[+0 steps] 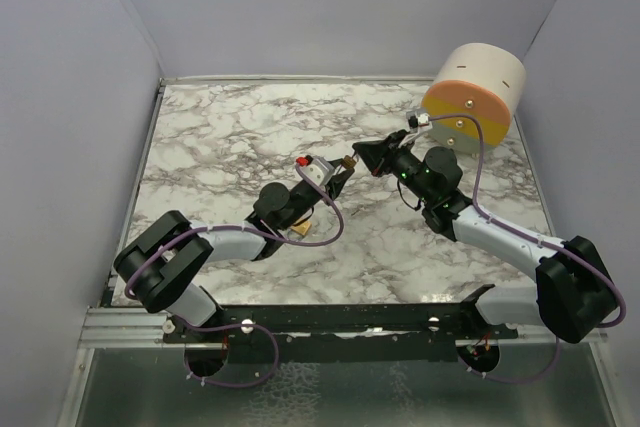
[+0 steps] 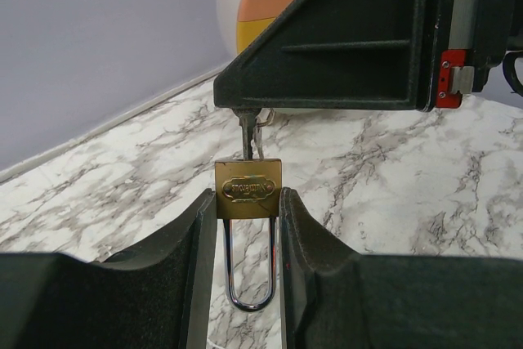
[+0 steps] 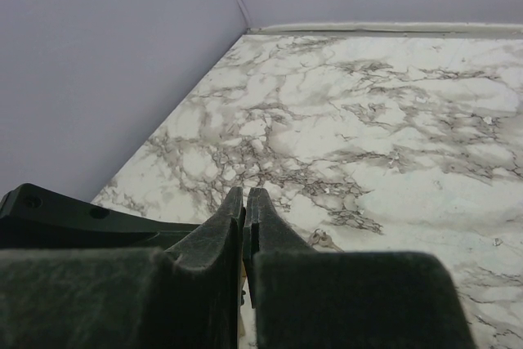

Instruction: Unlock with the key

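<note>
A small brass padlock with a steel shackle is clamped by its body between the pads of my left gripper, shackle pointing back toward the wrist. A key enters the padlock's far end, and a key ring hangs beside it. My right gripper is shut on the key's head, which is hidden between its fingers. In the top view the two grippers meet tip to tip above mid-table, the left and the right, with the padlock between them.
A white and orange cylinder lies at the back right corner and shows in the left wrist view. A small tan object lies on the marble table under the left arm. Grey walls enclose three sides.
</note>
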You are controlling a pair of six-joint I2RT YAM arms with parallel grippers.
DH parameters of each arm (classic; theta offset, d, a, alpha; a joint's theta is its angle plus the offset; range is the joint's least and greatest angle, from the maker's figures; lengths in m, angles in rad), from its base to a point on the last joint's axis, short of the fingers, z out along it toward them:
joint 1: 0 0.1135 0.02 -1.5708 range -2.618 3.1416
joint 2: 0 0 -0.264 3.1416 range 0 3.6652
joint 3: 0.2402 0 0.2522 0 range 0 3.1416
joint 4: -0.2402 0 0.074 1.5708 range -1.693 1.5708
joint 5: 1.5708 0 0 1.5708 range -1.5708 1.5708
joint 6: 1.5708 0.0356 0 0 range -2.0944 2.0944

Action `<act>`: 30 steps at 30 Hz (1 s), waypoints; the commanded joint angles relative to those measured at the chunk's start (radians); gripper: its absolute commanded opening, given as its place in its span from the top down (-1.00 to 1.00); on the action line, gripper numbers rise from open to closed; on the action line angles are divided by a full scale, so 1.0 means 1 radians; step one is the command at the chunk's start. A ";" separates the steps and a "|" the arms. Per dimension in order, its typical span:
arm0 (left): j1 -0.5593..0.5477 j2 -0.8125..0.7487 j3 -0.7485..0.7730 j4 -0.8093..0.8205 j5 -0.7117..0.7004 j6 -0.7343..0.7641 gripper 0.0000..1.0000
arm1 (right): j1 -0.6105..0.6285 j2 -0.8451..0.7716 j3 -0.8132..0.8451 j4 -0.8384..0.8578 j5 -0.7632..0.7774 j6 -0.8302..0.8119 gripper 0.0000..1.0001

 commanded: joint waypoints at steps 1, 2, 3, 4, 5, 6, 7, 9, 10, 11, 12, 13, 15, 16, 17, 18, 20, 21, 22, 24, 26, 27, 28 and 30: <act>-0.006 -0.039 0.039 0.046 -0.018 0.015 1.00 | 0.008 0.009 -0.013 0.016 -0.025 0.003 0.99; -0.006 -0.039 0.043 0.045 -0.020 0.017 1.00 | 0.008 0.009 -0.013 0.014 -0.028 0.004 0.98; -0.006 -0.039 0.048 0.044 -0.025 0.019 1.00 | 0.009 0.009 -0.012 0.012 -0.029 0.005 0.99; -0.006 -0.038 0.051 0.046 -0.032 0.020 1.00 | 0.009 0.009 -0.012 0.013 -0.031 0.007 0.98; -0.006 -0.037 0.055 0.046 -0.038 0.019 1.00 | 0.009 0.008 -0.013 0.011 -0.031 0.008 0.98; -0.006 -0.035 0.060 0.044 -0.045 0.021 1.00 | 0.010 0.008 -0.013 0.009 -0.032 0.010 0.98; -0.007 -0.033 0.066 0.044 -0.051 0.022 1.00 | 0.010 0.006 -0.014 0.009 -0.034 0.010 0.99; -0.006 -0.027 0.076 0.039 -0.067 0.016 1.00 | 0.010 0.004 -0.013 0.009 -0.040 0.011 0.99; -0.006 -0.024 0.082 0.031 -0.070 0.016 1.00 | 0.010 0.002 -0.014 0.010 -0.042 0.010 0.99; -0.006 -0.021 0.089 0.021 -0.069 0.015 1.00 | 0.010 0.000 -0.014 0.010 -0.044 0.010 0.99; -0.007 -0.017 0.093 0.017 -0.070 0.011 1.00 | 0.010 -0.001 -0.016 0.009 -0.045 0.008 0.99; -0.006 -0.015 0.096 0.016 -0.070 0.008 1.00 | 0.010 -0.003 -0.016 0.008 -0.047 0.006 0.99; -0.006 -0.010 0.098 0.016 -0.073 0.002 1.00 | 0.010 -0.008 -0.018 0.003 -0.049 0.003 0.99; -0.006 -0.009 0.100 0.016 -0.071 0.001 1.00 | 0.011 -0.009 -0.020 0.003 -0.049 0.004 0.99; -0.007 -0.008 0.100 0.017 -0.071 0.001 1.00 | 0.011 -0.010 -0.021 0.001 -0.048 0.005 0.99; -0.006 -0.009 0.099 0.020 -0.071 0.003 1.00 | 0.011 -0.011 -0.023 -0.002 -0.048 0.006 0.98; -0.006 -0.008 0.090 0.049 -0.073 0.009 1.00 | 0.010 -0.013 -0.022 -0.011 -0.046 0.013 0.98; -0.006 -0.006 0.080 0.074 -0.073 0.014 1.00 | 0.010 -0.012 -0.022 -0.017 -0.046 0.016 0.98; -0.006 -0.004 0.072 0.101 -0.075 0.015 1.00 | 0.011 -0.012 -0.021 -0.023 -0.046 0.017 0.98; -0.006 -0.001 0.064 0.128 -0.075 0.017 1.00 | 0.011 -0.012 -0.021 -0.025 -0.049 0.021 0.98; -0.007 0.000 0.062 0.139 -0.060 0.022 1.00 | 0.011 -0.012 -0.019 -0.026 -0.051 0.021 0.98; -0.006 0.002 0.060 0.145 -0.051 0.024 1.00 | 0.011 -0.011 -0.016 -0.028 -0.051 0.021 0.99; -0.006 0.003 0.057 0.153 -0.042 0.026 1.00 | 0.011 -0.012 -0.013 -0.030 -0.052 0.021 0.99; -0.006 0.004 0.048 0.174 -0.023 0.032 1.00 | 0.011 -0.010 -0.007 -0.033 -0.060 0.017 0.99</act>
